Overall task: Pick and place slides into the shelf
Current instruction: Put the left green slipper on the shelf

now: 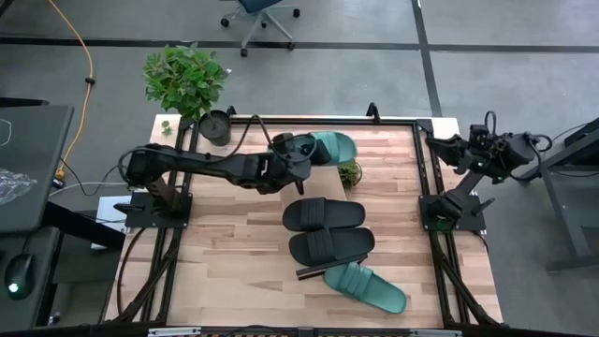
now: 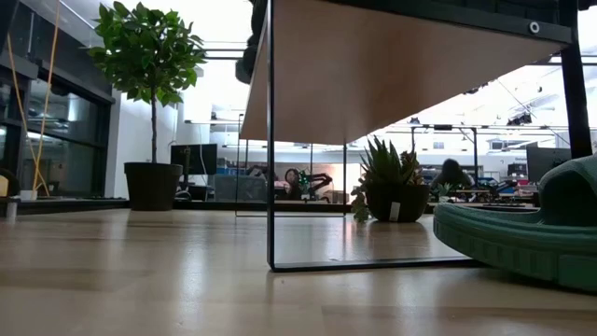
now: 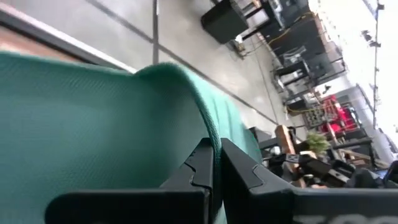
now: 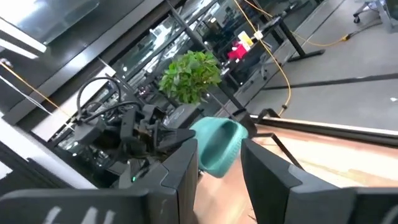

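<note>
Left gripper (image 1: 301, 150) clamped, right gripper (image 4: 219, 163) parted.

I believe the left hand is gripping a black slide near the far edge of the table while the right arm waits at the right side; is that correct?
Not quite: the slide in the left hand is teal green, not black. The high view shows it, and the left wrist view shows the fingers closed on its teal edge. Both black slides lie on top of the shelf. The rest holds: the right hand waits at the right side.

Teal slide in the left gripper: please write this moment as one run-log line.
left gripper: shut on teal slide, lifted | right gripper: open, idle at table edge | other teal slide: on table
</note>
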Controlling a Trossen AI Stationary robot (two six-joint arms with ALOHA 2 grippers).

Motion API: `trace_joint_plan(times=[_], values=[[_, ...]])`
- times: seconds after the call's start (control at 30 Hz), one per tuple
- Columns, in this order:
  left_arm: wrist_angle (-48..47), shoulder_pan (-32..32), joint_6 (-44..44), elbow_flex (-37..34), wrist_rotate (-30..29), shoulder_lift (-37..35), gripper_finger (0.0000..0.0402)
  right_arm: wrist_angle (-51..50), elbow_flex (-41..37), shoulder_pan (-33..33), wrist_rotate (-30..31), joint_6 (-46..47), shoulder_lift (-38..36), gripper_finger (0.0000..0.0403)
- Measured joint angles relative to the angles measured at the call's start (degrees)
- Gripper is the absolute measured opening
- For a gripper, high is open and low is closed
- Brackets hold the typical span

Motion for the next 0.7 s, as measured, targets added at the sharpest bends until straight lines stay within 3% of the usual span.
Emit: trace_joint_plan(times=[0.37,0.7], values=[[-4.23,0.85,-8.15,0.0,0.42,3.17,0.0,-2.01,0.0,0.0,-2.49,2.2,0.0,0.0113],[-8.11,2.39,-8.67,0.0,1.98,3.17,0.0,-2.01,0.0,0.0,-2.39,2.2,0.0,0.0113]])
